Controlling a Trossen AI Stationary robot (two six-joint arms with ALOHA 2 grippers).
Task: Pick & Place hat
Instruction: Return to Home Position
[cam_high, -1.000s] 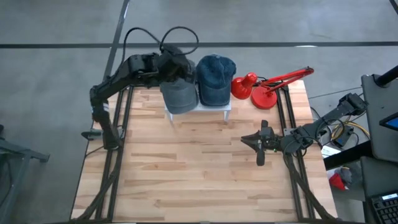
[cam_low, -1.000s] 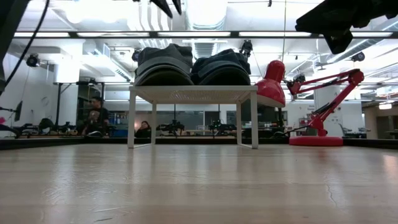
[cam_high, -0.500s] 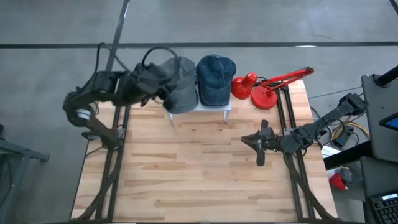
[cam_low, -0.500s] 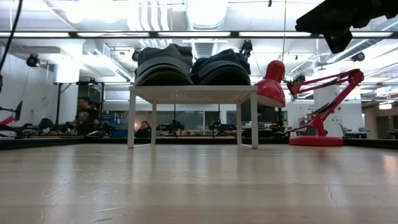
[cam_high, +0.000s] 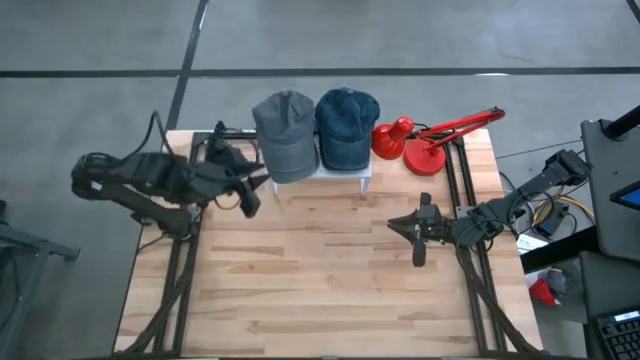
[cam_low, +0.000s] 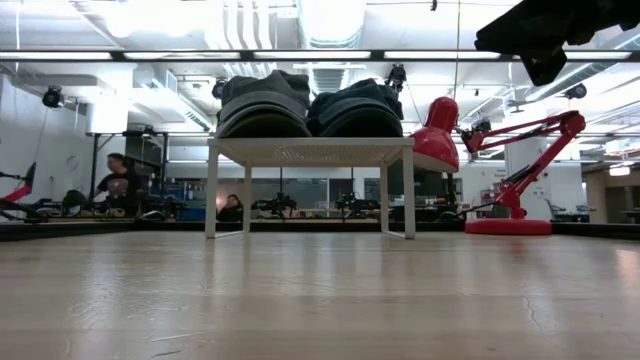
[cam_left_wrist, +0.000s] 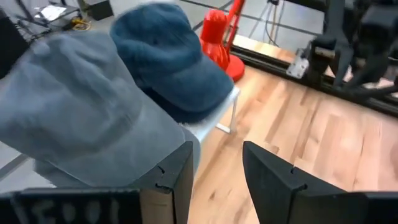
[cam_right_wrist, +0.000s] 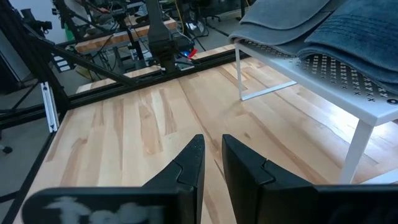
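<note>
A grey cap (cam_high: 285, 135) and a blue cap (cam_high: 347, 128) lie side by side on a small white stand (cam_high: 345, 176) at the table's far edge. The low view shows the grey cap (cam_low: 265, 100) and the blue cap (cam_low: 358, 105) resting with their undersides on the stand's top (cam_low: 310, 152). My left gripper (cam_high: 246, 194) is open, just left of the stand and apart from it; its wrist view has the grey cap (cam_left_wrist: 81, 118) close ahead of the open gripper (cam_left_wrist: 214, 149). My right gripper (cam_high: 395, 226) waits shut over the table's right half.
A red desk lamp (cam_high: 425, 140) stands right of the stand at the far right corner, its shade (cam_low: 440, 130) beside the blue cap. Bare wood (cam_high: 320, 280) fills the table's middle and near half. People sit in the room beyond (cam_low: 115, 185).
My left arm has drawn back from above the grey cap, swinging toward the table's left edge and somewhat nearer, and now sits left of the stand. The grey cap, partly covered by the arm before, now shows whole on the stand.
</note>
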